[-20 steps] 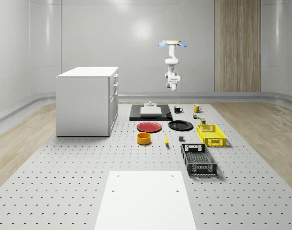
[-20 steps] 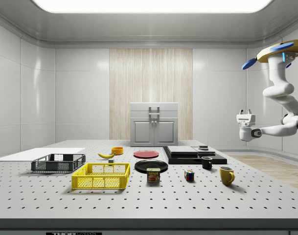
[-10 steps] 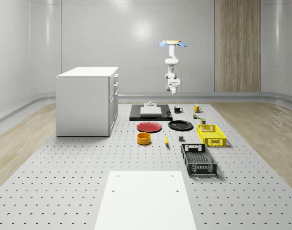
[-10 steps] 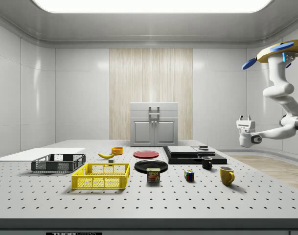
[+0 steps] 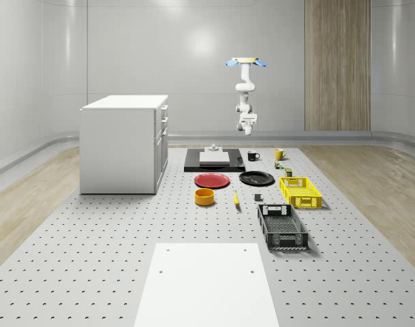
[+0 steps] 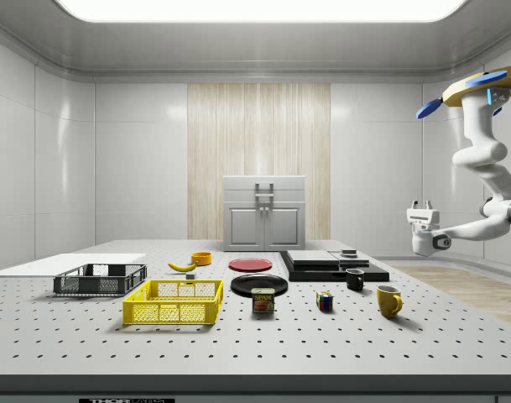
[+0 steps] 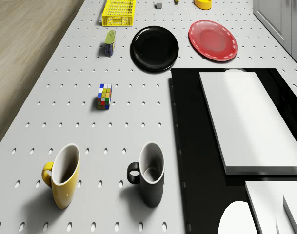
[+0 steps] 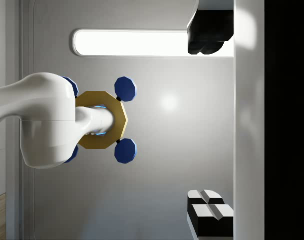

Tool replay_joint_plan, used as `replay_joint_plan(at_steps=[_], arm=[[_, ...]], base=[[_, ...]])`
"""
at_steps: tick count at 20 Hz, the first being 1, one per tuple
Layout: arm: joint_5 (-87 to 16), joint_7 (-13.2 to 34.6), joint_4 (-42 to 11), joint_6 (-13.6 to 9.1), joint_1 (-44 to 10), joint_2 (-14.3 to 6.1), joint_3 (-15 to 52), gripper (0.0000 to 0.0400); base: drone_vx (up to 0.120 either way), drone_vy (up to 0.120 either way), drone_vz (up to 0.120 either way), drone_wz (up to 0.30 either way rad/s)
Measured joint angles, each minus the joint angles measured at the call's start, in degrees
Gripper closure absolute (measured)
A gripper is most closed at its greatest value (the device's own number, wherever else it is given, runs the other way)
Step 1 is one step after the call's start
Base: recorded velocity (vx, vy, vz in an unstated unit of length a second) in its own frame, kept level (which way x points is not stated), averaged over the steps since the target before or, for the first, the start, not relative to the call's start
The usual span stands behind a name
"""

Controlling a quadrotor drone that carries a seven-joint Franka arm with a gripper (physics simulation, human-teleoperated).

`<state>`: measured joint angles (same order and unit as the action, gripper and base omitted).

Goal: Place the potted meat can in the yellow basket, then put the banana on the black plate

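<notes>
Drone (image 5: 245, 62) hovering beyond table's far end, gripper (image 6: 421, 204) raised, open, empty, potted meat can (image 6: 263, 300) beside yellow basket (image 6: 174, 302)

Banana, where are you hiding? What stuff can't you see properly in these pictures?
- Banana: in the drone view it is cut off by the picture's edge, so just a tip shows.
- Potted meat can: in the whole-scene view it is too small to read its label.
- Drone: in the side view it is cut off by the right edge.
- Black plate: in the side view it is partly behind the can.

Drone (image 8: 100, 120) (blue rotors) overhead
</notes>
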<state>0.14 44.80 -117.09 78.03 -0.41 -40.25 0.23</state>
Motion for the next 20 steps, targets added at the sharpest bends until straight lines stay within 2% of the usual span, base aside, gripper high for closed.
replay_joint_plan(at_steps=[4,20], arm=[[0.00,-0.01,0.05,0.08,-0.03,-0.05,0.02,0.0000],[-0.20,-0.02,-0.31,0.71,-0.15,-0.48,0.23,0.0000]], base=[[0.020,0.120,0.000,0.000],[0.120,0.120,0.000,0.000]])
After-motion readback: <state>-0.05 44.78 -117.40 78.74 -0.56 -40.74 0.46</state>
